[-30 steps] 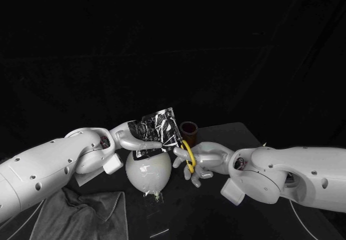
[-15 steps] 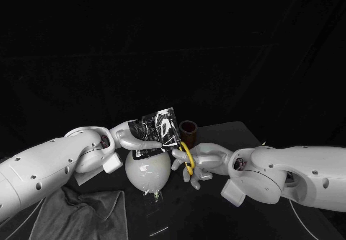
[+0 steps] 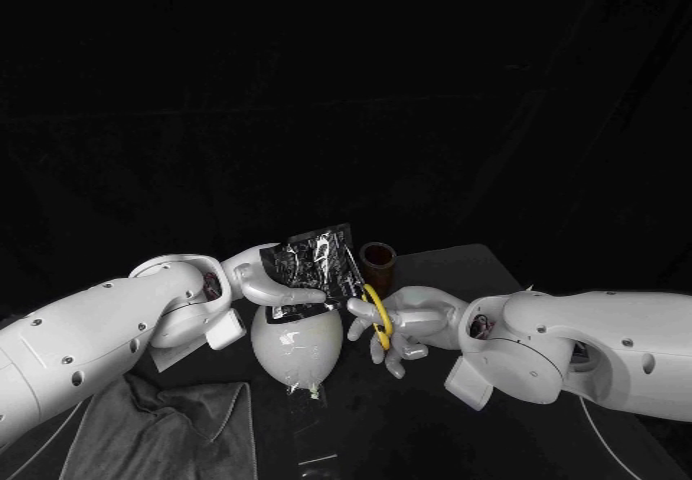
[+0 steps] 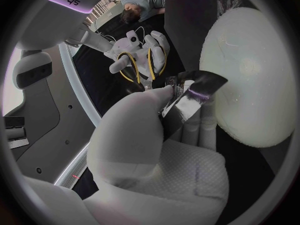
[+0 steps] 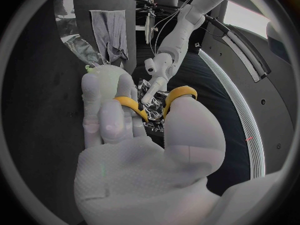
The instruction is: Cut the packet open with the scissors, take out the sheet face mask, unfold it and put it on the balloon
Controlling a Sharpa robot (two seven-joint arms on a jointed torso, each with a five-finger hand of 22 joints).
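Observation:
My left hand (image 3: 271,281) pinches a shiny silver packet (image 3: 317,261) and holds it upright above the white balloon (image 3: 297,343), which lies on the table. My right hand (image 3: 405,320) holds the yellow-handled scissors (image 3: 378,316), fingers through the loops, blades pointing up to the packet's right edge. The left wrist view has the packet (image 4: 189,92) held in my left hand (image 4: 140,135) beside the balloon (image 4: 250,75), with the scissors (image 4: 139,65) beyond. The right wrist view shows the yellow loops of the scissors (image 5: 181,93) on my right hand (image 5: 147,145), with the packet (image 5: 150,94) just ahead.
A brown cylinder (image 3: 378,262) stands just behind the packet and the scissors. A grey cloth (image 3: 159,425) lies crumpled at the near left of the table, and the cloth (image 5: 109,32) also hangs past the balloon in the right wrist view.
The packet is held about where it was. My right hand with the scissors has barely shifted.

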